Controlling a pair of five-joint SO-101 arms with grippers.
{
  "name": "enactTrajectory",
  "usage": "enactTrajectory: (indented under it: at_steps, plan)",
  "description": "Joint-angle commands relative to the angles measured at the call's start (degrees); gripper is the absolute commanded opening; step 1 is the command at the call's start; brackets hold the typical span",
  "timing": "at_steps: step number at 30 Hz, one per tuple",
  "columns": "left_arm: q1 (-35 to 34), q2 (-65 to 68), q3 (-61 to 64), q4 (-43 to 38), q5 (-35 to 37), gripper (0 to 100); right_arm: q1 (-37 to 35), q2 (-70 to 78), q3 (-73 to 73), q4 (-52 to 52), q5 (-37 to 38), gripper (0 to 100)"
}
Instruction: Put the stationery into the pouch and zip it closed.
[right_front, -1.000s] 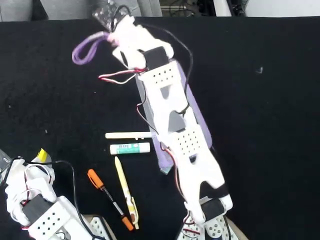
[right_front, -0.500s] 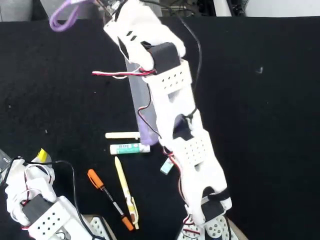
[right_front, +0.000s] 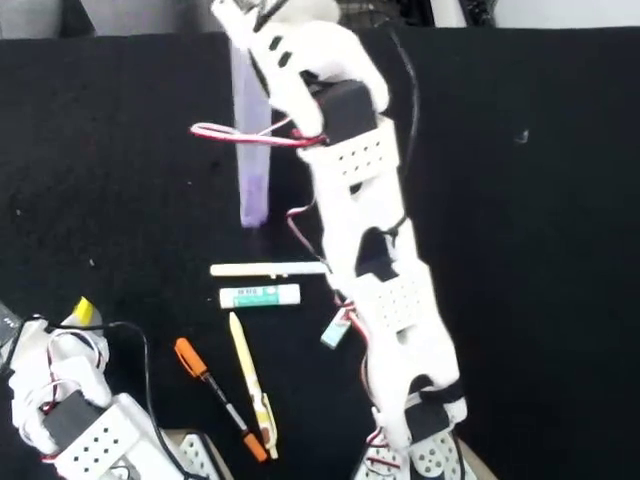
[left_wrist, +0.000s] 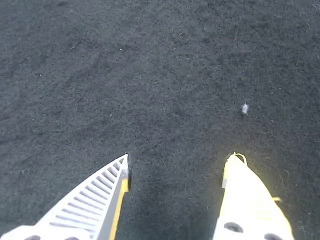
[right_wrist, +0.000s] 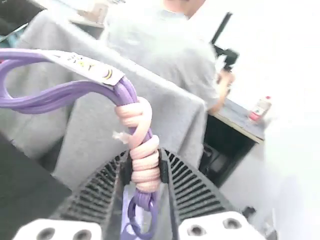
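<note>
The purple pouch (right_front: 253, 140) hangs upright off the black table at the far side, its lower end just above the stationery. My right gripper (right_wrist: 145, 167) is shut on the pouch's pink-wrapped pull cord (right_wrist: 141, 150), and the purple loop (right_wrist: 45, 87) arches past it. On the table lie a white stick (right_front: 268, 269), a glue stick (right_front: 260, 296), a yellow pen (right_front: 250, 385) and an orange marker (right_front: 215, 398). My left gripper (left_wrist: 177, 160) stands open over bare black cloth at the near left corner.
The right arm (right_front: 370, 250) stretches from the near edge to the far edge, just right of the stationery. A small light-blue piece (right_front: 336, 333) lies beside it. Red and white cables (right_front: 230, 135) cross in front of the pouch.
The right arm rose and swung toward the far edge, lifting the pouch off the table until it hangs upright. The purple loop went out at the top of the high view. The left arm kept still.
</note>
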Motion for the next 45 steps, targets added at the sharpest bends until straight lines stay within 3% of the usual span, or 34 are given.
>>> enactTrajectory:
  at_steps: [1,10,22,28,35,45]
  plan:
    - [-0.1,-0.3,1.2,-0.7,0.5,30,0.6,-5.0,0.2,-1.0,0.1,1.1]
    - [-0.3,-0.3,1.2,-0.7,0.5,30,-1.3,-5.0,-5.4,22.4,0.1,1.1]
    - [-0.3,-0.3,1.2,-0.7,0.4,30,2.6,-12.6,-5.2,49.2,0.0,1.1]
    - [-0.3,-0.3,1.2,-0.7,0.4,30,11.7,-15.3,-5.1,49.8,-5.4,1.1]
    - [-0.3,-0.3,1.2,-0.7,0.4,30,19.5,-20.8,-1.2,50.0,-6.0,1.1]
    - [-0.3,-0.3,1.2,-0.7,0.4,30,19.6,-48.8,42.4,49.1,-6.0,1.1]
